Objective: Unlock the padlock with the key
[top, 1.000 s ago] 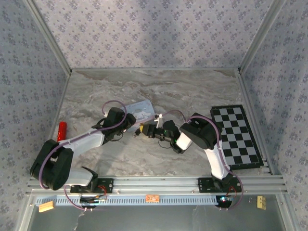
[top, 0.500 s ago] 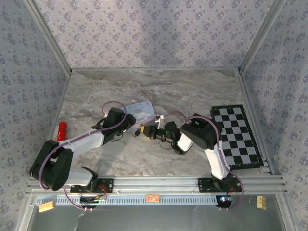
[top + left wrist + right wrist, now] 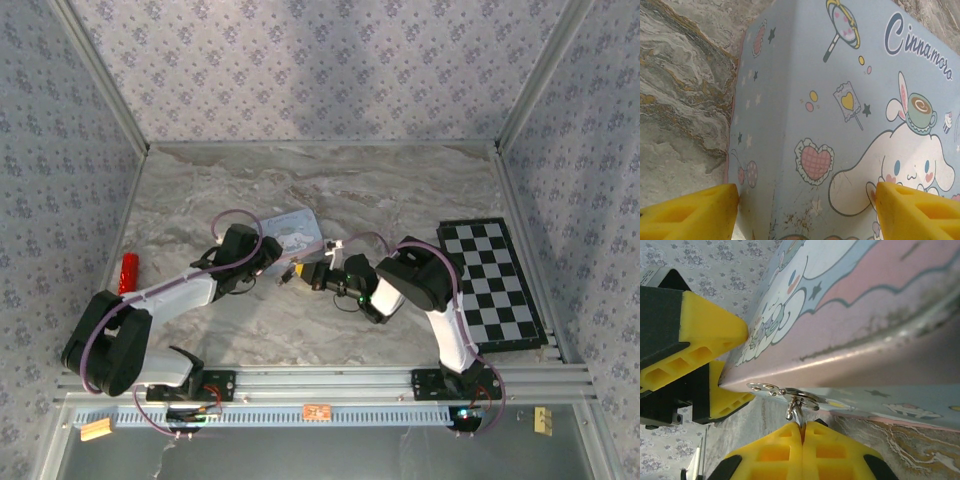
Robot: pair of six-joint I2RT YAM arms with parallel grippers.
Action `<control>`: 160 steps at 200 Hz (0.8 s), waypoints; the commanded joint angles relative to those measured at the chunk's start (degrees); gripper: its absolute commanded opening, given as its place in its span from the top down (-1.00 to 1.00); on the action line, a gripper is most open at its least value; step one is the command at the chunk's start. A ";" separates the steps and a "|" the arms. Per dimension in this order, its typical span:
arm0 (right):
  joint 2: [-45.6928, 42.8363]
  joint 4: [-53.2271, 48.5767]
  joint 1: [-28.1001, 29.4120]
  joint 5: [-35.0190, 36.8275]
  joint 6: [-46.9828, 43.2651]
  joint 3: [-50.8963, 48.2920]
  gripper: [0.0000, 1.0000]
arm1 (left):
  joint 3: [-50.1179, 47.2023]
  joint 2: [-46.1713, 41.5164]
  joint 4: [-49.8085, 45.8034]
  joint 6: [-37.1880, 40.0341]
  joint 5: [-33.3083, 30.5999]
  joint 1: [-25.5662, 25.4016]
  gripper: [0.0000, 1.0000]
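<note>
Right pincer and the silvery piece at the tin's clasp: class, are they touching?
Touching. Right wrist view: the right pincer pinches the silvery piece at the tin's clasp.

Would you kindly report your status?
Left hand clamps tin. Right hand shut, pinching silvery piece at latch; key or shackle, unclear. Nothing obstructing.

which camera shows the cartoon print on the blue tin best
Left wrist: the tin lid is close and sharp, its cartoon character, hearts and lettering readable. Top external shows a small, far-off pale rectangle; right wrist catches its edge at a steep angle.
</note>
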 commanded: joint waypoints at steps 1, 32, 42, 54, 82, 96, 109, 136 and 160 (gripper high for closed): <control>-1.77 -1.16 -0.39 1.49 1.35 -1.49 0.93 | -1.52 -0.29 -3.65 -0.43 -1.24 -0.43 -0.43; -2.75 -1.16 -0.73 3.09 3.02 -1.92 0.99 | -1.56 -0.43 -3.50 -0.86 -1.23 -0.41 -0.43; -2.84 -1.14 -0.97 3.88 4.29 -2.03 1.00 | -1.69 -0.43 -3.23 -1.17 -1.06 -0.37 -0.43; -2.84 -1.15 -1.25 4.35 5.55 -2.03 1.00 | -1.70 -0.51 -3.04 -1.39 -0.96 -0.43 -0.43; -3.63 -1.14 -1.24 5.39 7.01 -2.03 1.00 | -1.87 -0.47 -1.91 -1.89 -0.38 -0.52 -0.43; -4.22 -1.14 -1.26 5.86 7.64 -2.09 1.00 | -1.69 -0.46 -1.81 -1.92 -0.27 -0.67 -0.43; -4.75 -1.14 -1.43 6.63 8.53 -2.37 1.00 | -1.61 -0.58 -1.66 -2.07 -0.04 -0.70 -0.43; -5.22 -1.14 -1.57 7.26 10.70 -2.12 1.00 | -1.75 -0.77 -1.12 -2.77 0.55 -0.85 -0.43; -5.56 -1.17 -1.44 7.32 11.65 -1.42 1.00 | -3.30 -1.57 1.69 -6.12 0.71 -1.50 -0.42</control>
